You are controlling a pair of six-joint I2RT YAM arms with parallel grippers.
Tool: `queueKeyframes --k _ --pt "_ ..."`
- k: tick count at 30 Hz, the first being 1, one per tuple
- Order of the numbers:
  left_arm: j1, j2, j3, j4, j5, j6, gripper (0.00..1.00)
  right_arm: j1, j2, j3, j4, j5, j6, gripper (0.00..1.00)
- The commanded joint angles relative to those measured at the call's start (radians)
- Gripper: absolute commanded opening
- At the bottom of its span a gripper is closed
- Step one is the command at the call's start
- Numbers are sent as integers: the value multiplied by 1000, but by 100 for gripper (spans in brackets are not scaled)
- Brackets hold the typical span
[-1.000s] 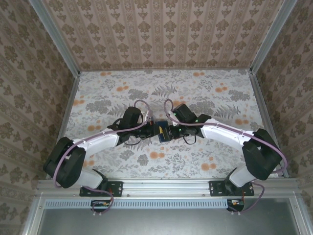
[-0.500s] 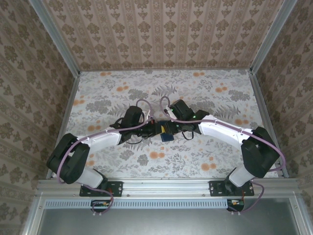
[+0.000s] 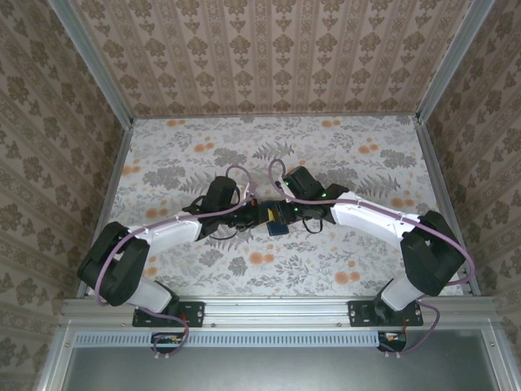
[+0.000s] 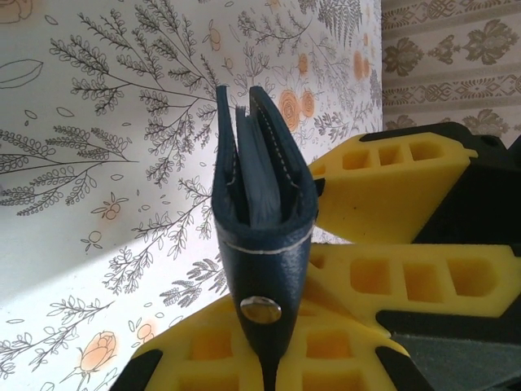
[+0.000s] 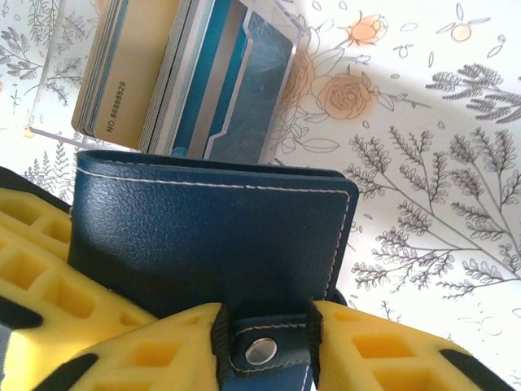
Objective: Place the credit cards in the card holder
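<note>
Since a sec ago both arms have drawn in a bit: left elbow sits further up the view, right wrist has slid left, and the card holder (image 3: 275,221) btwn them has gone slightly right. Last half sec: hardly any change.

Top view: left gripper (image 3: 259,215) and right gripper (image 3: 288,213) meet nose to nose near mid-table, somewhat toward the front, w/ the navy holder btwn them.

Left wrist view: holder stands on edge, its folds gaping slightly at the far end. Its strap w/ metal snap (image 4: 260,309) is pinched btwn the left gripper's yellow fingers (image 4: 366,342), which are pressed together on it. One more yellow pad lies against the holder's right face.

Right wrist view: holder's broad face is seen flat-on, white stitching round the edge. The strap tab sits btwn the right gripper's fingers (image 5: 98,326), one each side, part-way apart. Can't tell if they squeeze it or just flank it. Credit cards (image 5: 155,73) stand on edge in a tight row just behind the holder: tan one at left w/ a printed no., teal and silver-grey ones beside it.

Surface: table (image 3: 350,155) has a pale floral print w/ grey ferns, leaves and orange roses. Room: three walls (image 3: 277,57) in beige striped damask paper, aluminium posts (image 3: 91,61) at the back corners, metal rail (image 3: 277,308) along the front carrying both bases.
</note>
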Motion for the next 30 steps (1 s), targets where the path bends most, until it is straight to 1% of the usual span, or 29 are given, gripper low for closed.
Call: queueKeyframes --k 1,3,6,8,10,13,14,17,19,21,24,28,29,30 --pt "5 -12 23 102 38 -16 0 10 39 -18 -24 -81 10 40" --pt "3 -18 20 107 32 -17 0 7 57 -12 -29 -87 13 42" --pt "3 -19 18 108 34 -10 0 -4 72 -20 -11 -148 20 43" --pt "3 -24 13 115 35 -15 0 -6 76 -17 -21 -137 21 42" --pt "0 -28 7 136 35 -25 0 -7 85 -15 -35 -109 16 33" --pt "-1 -27 11 139 46 -17 0 -7 106 -14 -49 -17 32 24" --pt "-1 -28 14 129 49 -13 0 -7 108 -16 -56 22 48 20" --pt "-3 -35 8 111 27 -11 0 -15 98 -21 -79 118 83 6" --pt "-3 -31 7 80 9 2 0 -21 87 -33 -89 164 93 0" --pt "-3 -26 22 -4 -16 37 0 -32 59 -60 -69 163 102 0" --pt "-4 -21 26 -69 -69 55 0 -46 -7 -94 -37 140 119 0" --pt "-9 13 38 -125 -80 100 0 -79 -87 -133 -14 94 119 0" --pt "-12 22 38 -127 -76 114 5 -90 -109 -139 -15 71 116 0" --pt "-19 31 41 -132 -72 131 13 -97 -136 -148 -9 38 108 0"
